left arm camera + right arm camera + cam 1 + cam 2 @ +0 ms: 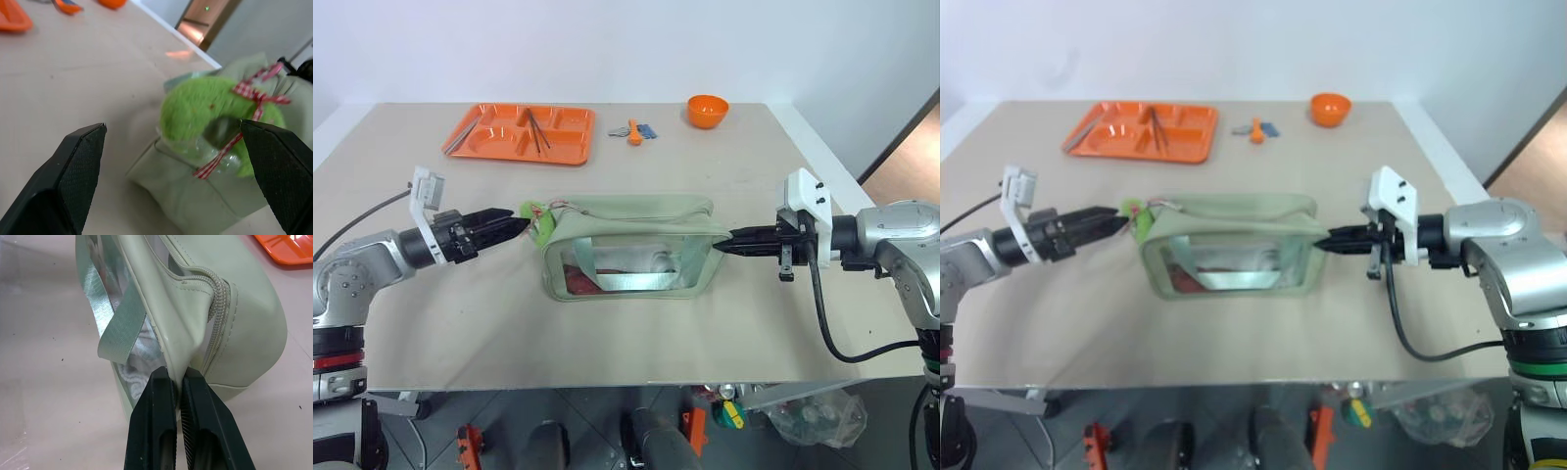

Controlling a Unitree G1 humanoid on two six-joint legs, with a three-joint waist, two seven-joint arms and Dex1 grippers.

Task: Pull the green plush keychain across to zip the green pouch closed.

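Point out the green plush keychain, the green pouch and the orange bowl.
green plush keychain (205, 105): left wrist view, fuzzy body.
green pouch (636, 209): left eye view, top panel.
orange bowl (707, 113): left eye view, outer wall.

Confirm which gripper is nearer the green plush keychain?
Left. The left gripper is open right at the green plush keychain; the right gripper pinches the green pouch's opposite end.

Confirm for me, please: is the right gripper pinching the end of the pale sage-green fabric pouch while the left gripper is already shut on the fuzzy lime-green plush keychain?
Not quite. The left gripper is open, its fingers either side of the fuzzy lime-green plush keychain, as the left wrist view shows. The right gripper does pinch the pale sage-green fabric pouch.
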